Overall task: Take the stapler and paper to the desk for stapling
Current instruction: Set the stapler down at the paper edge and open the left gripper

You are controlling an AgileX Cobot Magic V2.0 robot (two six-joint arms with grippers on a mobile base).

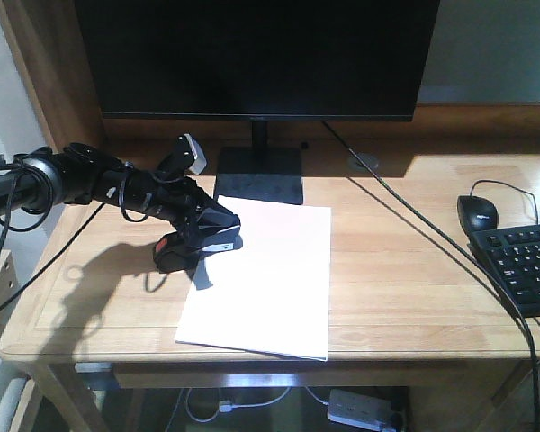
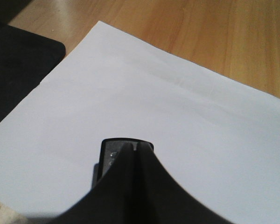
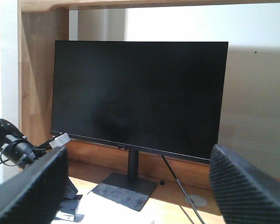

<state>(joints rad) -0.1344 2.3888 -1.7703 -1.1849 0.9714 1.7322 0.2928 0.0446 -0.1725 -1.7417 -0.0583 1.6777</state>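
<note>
Office workstation, wooden desk [image 1: 405,297], monitor [image 1: 256,54], keyboard [image 1: 526,265], mouse [image 1: 477,214]

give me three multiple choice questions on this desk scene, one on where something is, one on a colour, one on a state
1. Where does the paper lie?
A. on the desk in front of the monitor stand
B. on the keyboard
C. on the floor

2. What colour is the patch at the stapler's end?
A. blue
B. orange-red
C. green

3. What state is the right end effector in?
A. shut on the paper
B. shut on the stapler
C. open, holding nothing

Answers:
1 A: the front view shows the white sheets flat on the wood, just before the stand.
2 B: a red-orange spot shows at the stapler's left end, under the left end effector.
3 C: the right wrist view shows its two fingers wide apart, with only the monitor between them.
</note>
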